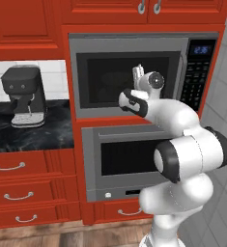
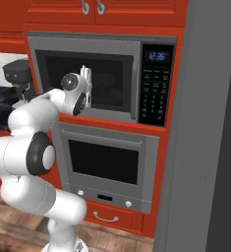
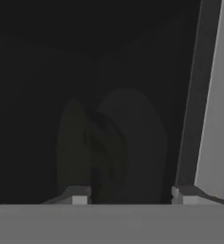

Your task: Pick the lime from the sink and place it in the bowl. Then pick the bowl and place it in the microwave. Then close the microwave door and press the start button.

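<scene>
Facing the microwave (image 1: 134,72), the arm holds its end effector (image 1: 138,72) up against the dark glass of the door (image 1: 127,79), which sits flush in its grey steel frame. The microwave is built into red cabinetry above an oven (image 1: 124,161); its black keypad (image 2: 155,86) with a blue display stands on the right side.

The hand view looks through the dark window: a dim rounded shape, probably the bowl (image 3: 127,143), shows behind the glass, with the grey door frame (image 3: 213,95) and a sliver of red cabinet at the right edge. The lime cannot be made out there. The two fingertips (image 3: 77,195) stand apart at the bottom with nothing between them; whether the end effector is fully released I cannot tell, as the fingers are part-way spread.

The left base view adds a black coffee machine (image 1: 24,96) on the dark marble table (image 1: 33,130) left of the microwave, with red drawers (image 1: 23,183) below. The right base view gives a clearer look at the keypad and shows a grey wall panel (image 2: 205,147) to the right, plus the oven's knobs (image 2: 128,203).
</scene>
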You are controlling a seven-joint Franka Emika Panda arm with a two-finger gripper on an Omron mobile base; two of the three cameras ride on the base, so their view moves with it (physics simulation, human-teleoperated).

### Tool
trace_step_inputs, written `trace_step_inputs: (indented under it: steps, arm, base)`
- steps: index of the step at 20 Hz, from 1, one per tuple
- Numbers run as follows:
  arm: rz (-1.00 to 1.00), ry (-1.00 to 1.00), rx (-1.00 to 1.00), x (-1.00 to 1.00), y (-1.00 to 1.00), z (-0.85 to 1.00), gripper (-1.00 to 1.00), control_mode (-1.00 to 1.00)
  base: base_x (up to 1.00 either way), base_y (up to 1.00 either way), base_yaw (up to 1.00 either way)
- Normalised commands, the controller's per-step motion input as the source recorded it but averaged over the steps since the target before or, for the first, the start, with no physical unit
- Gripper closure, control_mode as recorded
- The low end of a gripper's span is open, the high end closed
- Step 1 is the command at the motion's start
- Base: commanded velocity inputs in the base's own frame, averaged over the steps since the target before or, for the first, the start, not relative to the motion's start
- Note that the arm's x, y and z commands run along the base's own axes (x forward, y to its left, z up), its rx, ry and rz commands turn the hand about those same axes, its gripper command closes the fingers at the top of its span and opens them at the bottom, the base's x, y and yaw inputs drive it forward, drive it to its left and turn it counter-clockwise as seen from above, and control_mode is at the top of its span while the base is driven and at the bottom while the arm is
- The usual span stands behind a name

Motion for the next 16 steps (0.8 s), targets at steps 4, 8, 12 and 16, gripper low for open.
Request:
trace_step_inputs:
  steps: [4, 8, 12, 16]
  arm:
    - [-0.03, -0.15, 0.05, -0.51, -0.18, 0.0, -1.0, -1.0]
    - [-0.06, -0.14, 0.06, -1.0, -0.3, 0.0, -1.0, -1.0]
    - [-0.05, -0.22, 0.13, -0.97, -0.7, 0.0, -1.0, -1.0]
    - [0.0, -0.16, 0.16, -0.44, -0.96, 0.0, -1.0, -1.0]
  base:
    - [0.0, 0.0, 0.0]
    - [0.0, 0.0, 0.0]
    - [0.0, 0.0, 0.0]
    - [0.0, 0.0, 0.0]
